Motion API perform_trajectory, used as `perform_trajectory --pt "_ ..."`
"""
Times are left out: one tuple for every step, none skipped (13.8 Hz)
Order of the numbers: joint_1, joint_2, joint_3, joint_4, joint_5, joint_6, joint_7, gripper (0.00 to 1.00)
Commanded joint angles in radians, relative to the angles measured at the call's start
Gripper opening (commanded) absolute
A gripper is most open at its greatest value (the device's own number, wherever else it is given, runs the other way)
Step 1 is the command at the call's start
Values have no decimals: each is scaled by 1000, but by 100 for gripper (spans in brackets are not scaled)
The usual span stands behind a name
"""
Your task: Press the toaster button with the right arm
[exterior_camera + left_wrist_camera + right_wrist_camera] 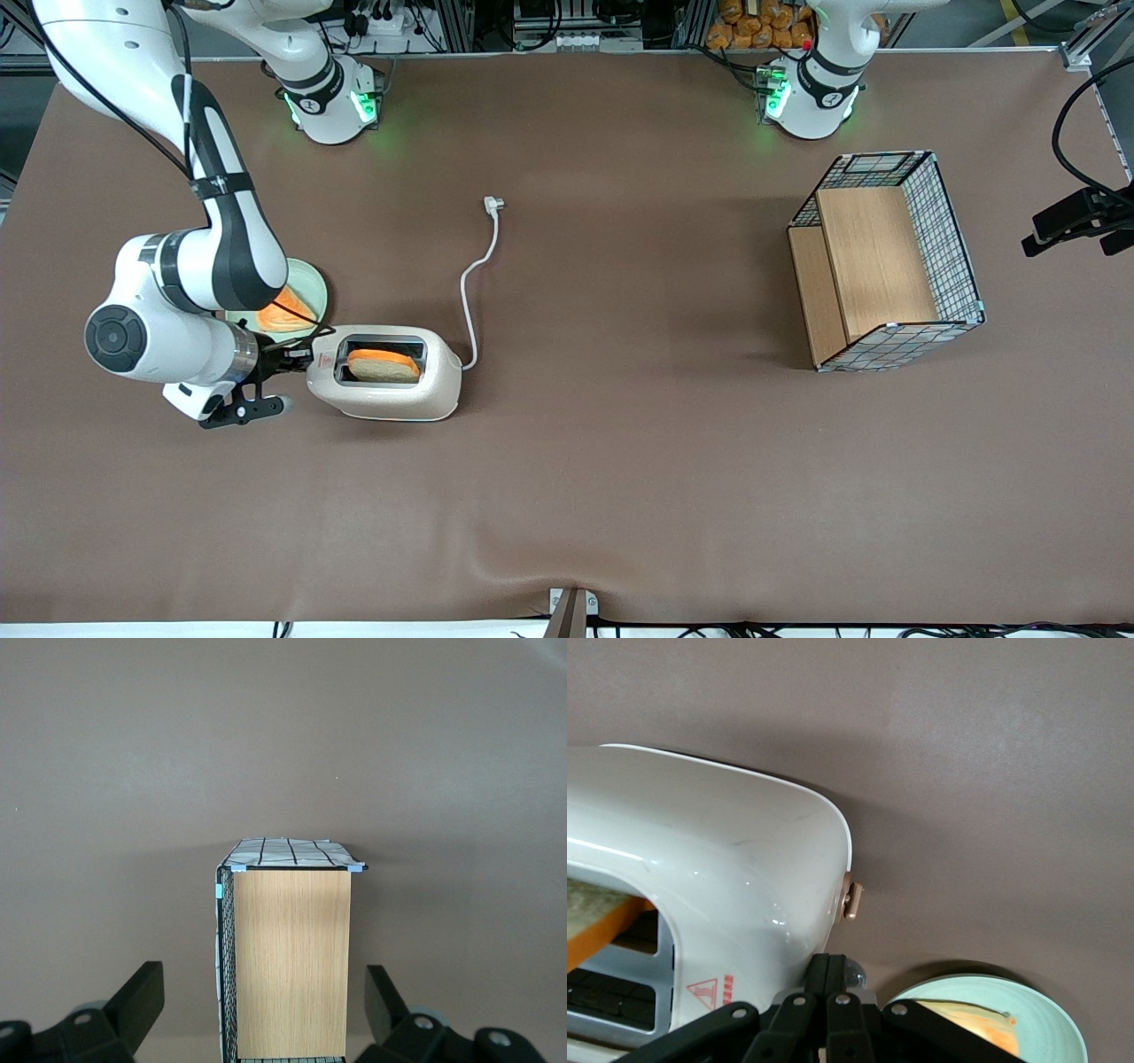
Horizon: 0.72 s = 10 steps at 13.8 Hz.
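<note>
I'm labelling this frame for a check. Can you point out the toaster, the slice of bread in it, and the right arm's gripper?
toaster (390, 400): front view, white side wall.
bread slice (383, 365): front view, its top in the slot.
gripper (833, 979): right wrist view, shut fingertips at the toaster's narrow end.

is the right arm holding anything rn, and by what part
Nothing is held. The end effector is shut with fingertips together, at the toaster's narrow end by the toaster button.

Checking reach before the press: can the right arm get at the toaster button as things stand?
Probably yes. The gripper is shut at the toaster's narrow end, beside the toaster button, with nothing visible between them.
</note>
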Motion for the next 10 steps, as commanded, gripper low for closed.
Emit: perform_trajectory --pt "54 12 3 -8 19 18 61 0" --pt "65 12 3 -7 20 18 75 0" --pt "68 12 3 -7 20 18 77 0" --pt "74 12 3 -5 34 18 77 0" --pt "82 12 3 -7 71 18 77 0" --pt "91 12 3 -7 86 18 77 0" --pt "99 14 3 -7 91 19 77 0" --pt "109 17 3 -5 92 23 77 0" --pt "119 20 3 -5 94 35 78 0" --pt "132 22 3 -5 105 48 80 0"
